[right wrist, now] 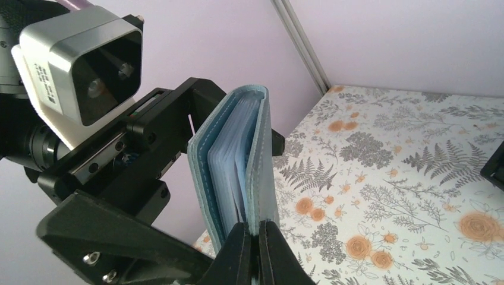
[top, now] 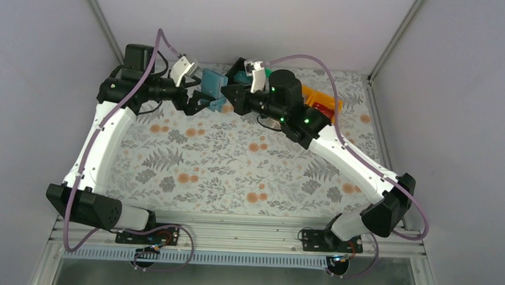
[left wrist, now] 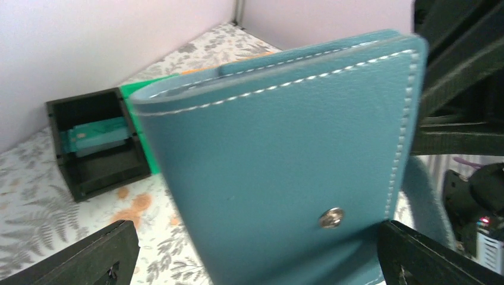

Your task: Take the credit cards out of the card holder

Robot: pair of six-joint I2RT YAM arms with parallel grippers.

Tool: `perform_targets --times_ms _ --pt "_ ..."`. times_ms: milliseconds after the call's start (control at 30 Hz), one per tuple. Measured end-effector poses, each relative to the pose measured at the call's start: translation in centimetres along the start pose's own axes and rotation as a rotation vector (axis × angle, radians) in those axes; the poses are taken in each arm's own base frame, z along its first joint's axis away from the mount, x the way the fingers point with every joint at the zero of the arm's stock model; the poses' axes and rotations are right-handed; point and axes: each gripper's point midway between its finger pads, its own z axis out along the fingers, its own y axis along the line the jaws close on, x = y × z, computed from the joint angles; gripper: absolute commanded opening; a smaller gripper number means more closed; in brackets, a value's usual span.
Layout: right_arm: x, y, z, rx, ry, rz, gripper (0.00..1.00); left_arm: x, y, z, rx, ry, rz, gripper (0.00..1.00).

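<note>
The blue-teal card holder (top: 212, 84) stands upright in the air at the back of the table, between both grippers. My right gripper (right wrist: 258, 228) is shut on the lower edge of one cover (right wrist: 259, 160); pale blue inner pockets (right wrist: 232, 160) fan out beside it. My left gripper (left wrist: 255, 255) has its jaws wide apart around the holder's outer face (left wrist: 279, 154); the right finger (left wrist: 428, 255) touches it and the left finger (left wrist: 89, 258) is apart. A teal card (left wrist: 98, 133) lies in the black bin (left wrist: 59, 130). A red card (top: 324, 112) lies in the orange bin (top: 315, 94).
The black bin (top: 238, 67), a green bin (top: 243, 77) and the orange bin stand in a row along the back edge, just behind the grippers. Pale walls close in the flowered table (top: 236, 167) on three sides.
</note>
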Motion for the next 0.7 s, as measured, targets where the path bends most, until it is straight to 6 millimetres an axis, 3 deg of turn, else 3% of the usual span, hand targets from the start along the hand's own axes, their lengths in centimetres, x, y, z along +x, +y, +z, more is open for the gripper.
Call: perform_targets --times_ms 233,500,700 --pt "-1.9 0.1 -0.3 0.049 -0.03 -0.019 0.04 -1.1 1.3 -0.5 -0.092 -0.004 0.0 1.0" --pt "-2.4 -0.8 1.3 0.083 -0.027 -0.031 0.04 -4.1 -0.7 -0.7 -0.054 -0.025 0.08 1.0" --pt "-3.4 0.3 1.4 0.045 -0.032 -0.07 0.04 -4.6 0.6 -1.2 -0.163 -0.018 0.107 1.0"
